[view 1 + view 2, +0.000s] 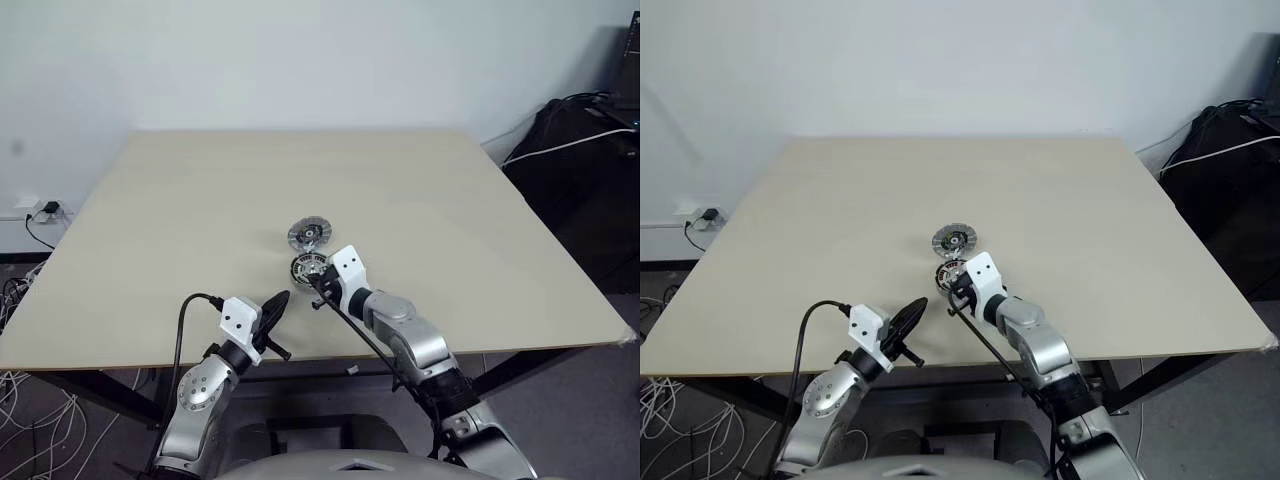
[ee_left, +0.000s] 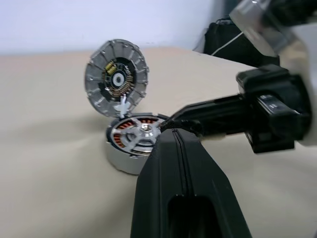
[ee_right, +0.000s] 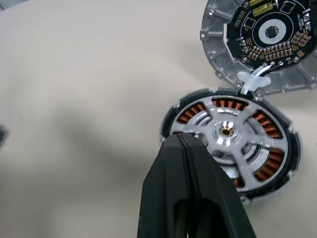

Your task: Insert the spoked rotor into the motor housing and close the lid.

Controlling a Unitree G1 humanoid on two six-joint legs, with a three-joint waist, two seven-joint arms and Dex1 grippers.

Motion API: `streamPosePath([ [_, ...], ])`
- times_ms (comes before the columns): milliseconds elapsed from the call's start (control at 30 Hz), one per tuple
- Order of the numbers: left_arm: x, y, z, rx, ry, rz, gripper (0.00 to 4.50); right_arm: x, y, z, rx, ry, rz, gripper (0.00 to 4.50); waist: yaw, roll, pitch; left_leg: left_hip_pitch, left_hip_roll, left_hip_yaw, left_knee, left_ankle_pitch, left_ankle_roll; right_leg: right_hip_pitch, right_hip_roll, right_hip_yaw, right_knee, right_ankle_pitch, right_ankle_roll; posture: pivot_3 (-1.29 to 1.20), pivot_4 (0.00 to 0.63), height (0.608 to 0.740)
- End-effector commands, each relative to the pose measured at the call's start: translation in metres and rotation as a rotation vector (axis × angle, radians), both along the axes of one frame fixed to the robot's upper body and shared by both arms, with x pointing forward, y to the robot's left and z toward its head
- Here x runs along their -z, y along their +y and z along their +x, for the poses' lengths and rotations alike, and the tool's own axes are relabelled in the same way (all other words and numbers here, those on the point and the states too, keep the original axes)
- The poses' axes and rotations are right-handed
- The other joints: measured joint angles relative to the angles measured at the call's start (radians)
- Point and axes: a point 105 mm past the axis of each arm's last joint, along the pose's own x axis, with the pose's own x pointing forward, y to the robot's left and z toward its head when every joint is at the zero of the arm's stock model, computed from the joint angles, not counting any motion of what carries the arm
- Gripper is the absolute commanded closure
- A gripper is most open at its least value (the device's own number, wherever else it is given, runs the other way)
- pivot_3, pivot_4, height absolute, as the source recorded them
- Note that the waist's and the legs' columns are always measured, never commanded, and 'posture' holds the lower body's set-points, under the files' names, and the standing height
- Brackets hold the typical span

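The motor housing (image 3: 271, 163), with copper-brown windings, lies on the table near its front middle. The shiny spoked rotor (image 3: 225, 131) sits inside it. The ribbed grey lid (image 3: 218, 44) stands tilted open just behind the housing, joined to it by a small white piece; its inner face shows a dark circuit board. My right gripper (image 3: 178, 139) is shut, its tips at the near rim of the housing (image 1: 308, 267). My left gripper (image 2: 173, 133) is shut and empty. It lies near the table's front edge (image 1: 280, 300), short of the housing, pointing toward it.
The tan table (image 1: 450, 200) spreads wide behind and beside the parts. A black bag with a white cable (image 1: 570, 150) sits off the table's right side. Cables and a wall outlet (image 1: 40, 212) are at the left.
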Motion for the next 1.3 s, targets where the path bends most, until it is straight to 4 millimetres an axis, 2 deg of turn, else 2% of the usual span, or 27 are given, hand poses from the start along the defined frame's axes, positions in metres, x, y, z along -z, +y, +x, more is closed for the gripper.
streamPosePath([
  [33,-0.004,0.003,0.0,-0.019,-0.047,-0.001,4.49,-0.015,0.004,0.015,0.007,-0.062,0.0,4.5,0.0,0.0,0.0,0.0,0.0,0.0,0.0,0.0,0.0,0.0,0.0,0.0,0.0,0.0,0.0,0.0,0.0,0.74],
  [233,0.008,0.005,-0.002,-0.003,-0.034,-0.005,4.49,-0.016,0.008,0.034,0.039,-0.082,-0.048,4.5,-0.001,0.001,0.001,0.0,0.0,0.001,0.0,0.0,0.0,0.0,0.0,0.0,0.001,0.0,0.0,0.0,0.0,0.74],
  [500,0.016,0.003,-0.004,0.03,-0.015,-0.018,4.49,-0.019,0.013,0.047,0.048,-0.102,-0.054,4.5,-0.004,0.003,0.001,0.001,0.0,0.001,0.0,0.0,0.0,-0.001,0.0,0.0,0.002,0.0,0.0,0.0,0.0,0.74],
  [600,0.017,0.002,-0.004,0.04,-0.01,-0.02,4.49,-0.011,0.012,0.048,0.048,-0.077,-0.082,4.5,-0.005,0.003,0.001,0.001,0.0,0.001,0.0,0.0,0.0,-0.001,0.0,0.0,0.003,0.0,0.0,0.0,0.0,0.74],
  [767,0.018,0.002,-0.004,0.046,-0.007,-0.019,4.49,0.018,0.002,0.043,0.068,0.04,-0.183,4.5,-0.008,0.005,-0.001,0.001,0.0,0.002,0.0,0.0,-0.001,-0.001,0.0,0.0,0.003,0.0,0.0,0.0,0.0,0.74],
  [833,0.018,0.001,-0.004,0.046,-0.007,-0.019,4.49,0.023,0.001,0.04,0.066,0.062,-0.191,4.5,-0.008,0.006,-0.002,0.002,0.0,0.001,0.0,0.0,-0.001,0.0,0.0,0.0,0.003,0.0,0.0,0.0,0.0,0.74],
  [933,0.018,0.002,-0.004,0.042,-0.011,-0.018,4.49,0.017,0.005,0.039,0.057,0.043,-0.158,4.5,-0.008,0.008,-0.003,0.003,0.0,0.001,0.0,0.001,-0.001,0.001,0.0,0.0,0.004,0.0,0.0,0.0,0.0,0.74],
  [1067,0.016,0.002,-0.003,0.035,-0.019,-0.015,4.49,-0.005,0.013,0.041,0.005,-0.037,-0.107,4.5,-0.008,0.008,-0.003,0.003,0.0,0.001,0.0,0.001,-0.001,0.001,0.0,0.0,0.004,0.0,0.0,0.0,0.0,0.74],
  [1300,0.014,0.001,-0.002,0.036,-0.018,-0.02,4.49,-0.016,0.012,0.029,-0.191,-0.09,-0.217,4.5,-0.009,0.009,-0.003,0.001,0.0,0.001,0.0,0.0,-0.001,0.0,0.0,0.0,0.004,0.0,0.001,0.0,0.0,0.74],
])
